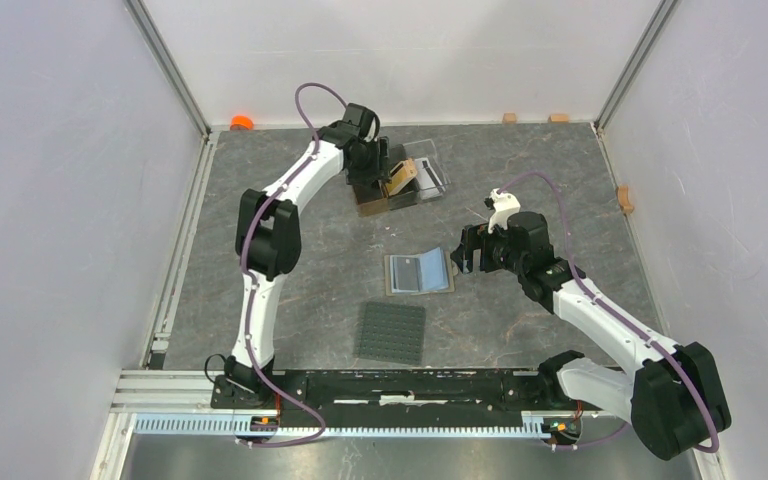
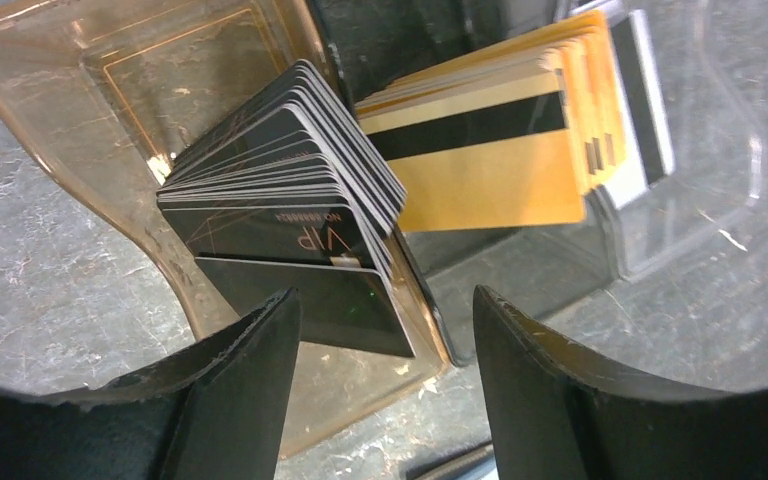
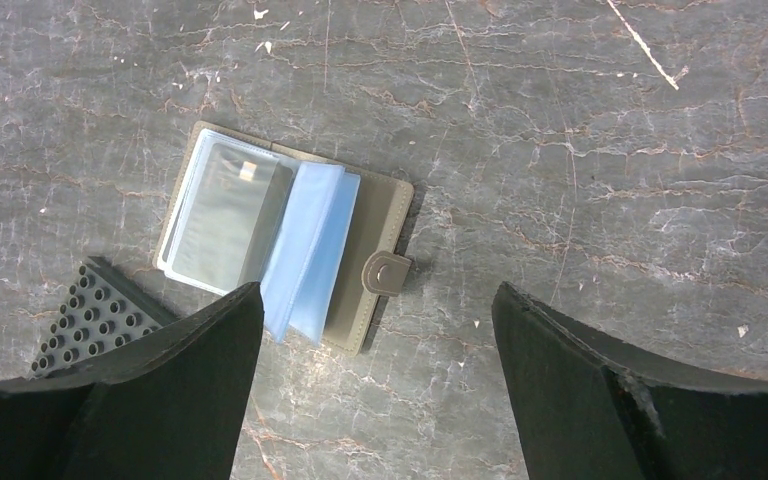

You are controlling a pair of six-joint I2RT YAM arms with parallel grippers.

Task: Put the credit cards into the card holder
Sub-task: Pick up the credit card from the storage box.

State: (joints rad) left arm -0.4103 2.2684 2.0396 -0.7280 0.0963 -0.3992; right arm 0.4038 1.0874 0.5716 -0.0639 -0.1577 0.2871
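Evidently the card holder (image 3: 290,235) is laid open on the desk (image 3: 610,150) with its clear bluish pockets turned upward, so that a card can be slid in from above; whether any pocket is already filled cannot be told. The right pincer (image 3: 377,295) is held over it, jaws spread wide and empty, with the snap tab seen in the gap. It is judged to be stationed there to steady the pockets or to receive a card. The studded mat (image 3: 90,315) lies near the holder's corner, apart from it.

The credit cards (image 2: 290,190) are kept on edge at the far side of the desk in the clear stand (image 2: 70,70). They are sorted by colour into compartments (black, then gold with a black stripe, then a few white-silver behind) and fanned so that single edges can be picked. The left pincer (image 2: 382,300) is poised at the black stack, jaws parted and nothing clamped. The frontmost black card sits lower than its neighbours, in line with the gap. A pick from this stack is judged the step in hand.
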